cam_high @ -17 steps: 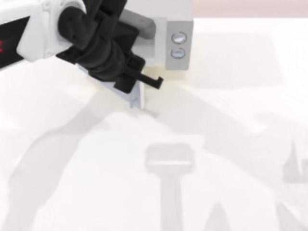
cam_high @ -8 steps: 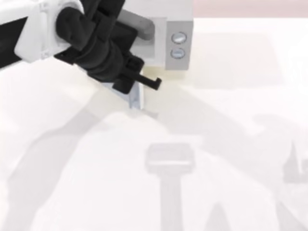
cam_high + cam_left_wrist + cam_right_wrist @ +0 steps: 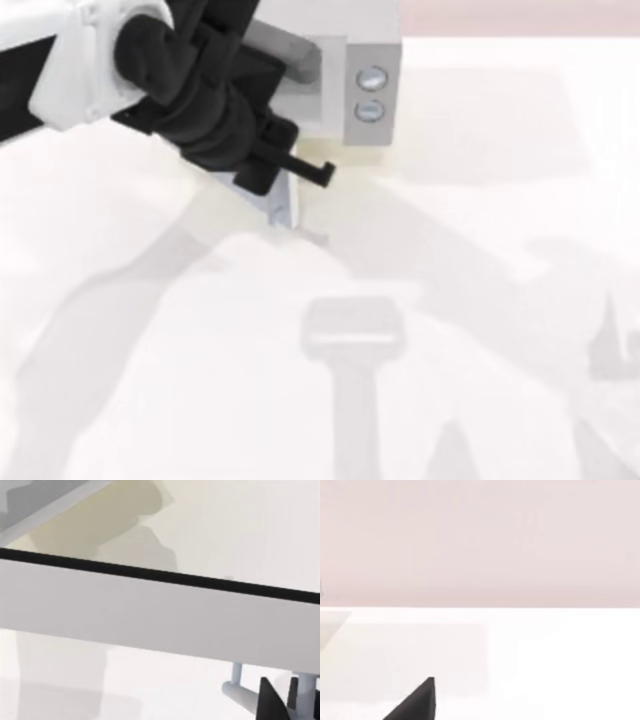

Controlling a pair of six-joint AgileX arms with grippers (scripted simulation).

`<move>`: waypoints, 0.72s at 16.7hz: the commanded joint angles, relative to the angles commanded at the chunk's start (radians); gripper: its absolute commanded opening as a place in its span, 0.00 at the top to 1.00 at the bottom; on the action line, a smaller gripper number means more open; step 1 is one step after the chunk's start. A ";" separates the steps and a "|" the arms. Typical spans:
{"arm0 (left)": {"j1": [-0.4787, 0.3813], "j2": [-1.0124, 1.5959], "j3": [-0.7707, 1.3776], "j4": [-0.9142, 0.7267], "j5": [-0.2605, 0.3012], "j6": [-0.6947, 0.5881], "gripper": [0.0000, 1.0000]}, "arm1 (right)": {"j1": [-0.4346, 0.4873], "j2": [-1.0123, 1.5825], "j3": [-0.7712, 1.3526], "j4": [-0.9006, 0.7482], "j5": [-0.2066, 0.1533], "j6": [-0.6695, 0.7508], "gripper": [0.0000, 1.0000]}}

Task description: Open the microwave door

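The microwave [image 3: 345,25] stands at the table's far edge, with two round knobs [image 3: 370,94] on its front panel. The microwave door [image 3: 279,205] is swung out to the left and shows edge-on in the top view. Behind it the cavity [image 3: 305,75] is exposed. My left gripper [image 3: 296,170] is at the door's free end, shut on the door's grey bar handle [image 3: 236,694]. In the left wrist view the door's light-grey edge crosses the middle of the frame, and the dark fingertips [image 3: 272,705] sit around the handle. My right gripper [image 3: 418,705] is out of the top view.
The white table [image 3: 470,300] stretches in front of and to the right of the microwave, crossed only by shadows. A pale pink wall [image 3: 480,540] lies behind the table. My left arm [image 3: 90,70] reaches in from the upper left, over the microwave's left side.
My left arm has drawn slightly to the left, and the door has swung a little wider with it. The grip on the handle is unchanged.
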 joint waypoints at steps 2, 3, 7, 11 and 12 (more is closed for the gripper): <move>0.000 0.000 0.000 0.000 0.000 0.000 1.00 | 0.000 0.000 0.000 0.000 0.000 0.000 0.00; 0.000 0.000 0.000 0.000 0.000 0.000 1.00 | 0.000 0.000 0.000 0.000 0.000 0.000 0.00; 0.000 0.000 0.000 0.000 0.000 0.000 1.00 | 0.000 0.000 0.000 0.000 0.000 0.000 0.00; -0.005 -0.003 0.000 0.000 0.008 -0.001 1.00 | 0.000 0.000 0.000 0.000 0.000 0.000 0.00; -0.001 -0.008 -0.005 0.001 0.014 0.011 1.00 | 0.000 0.000 0.000 0.000 0.000 0.000 0.00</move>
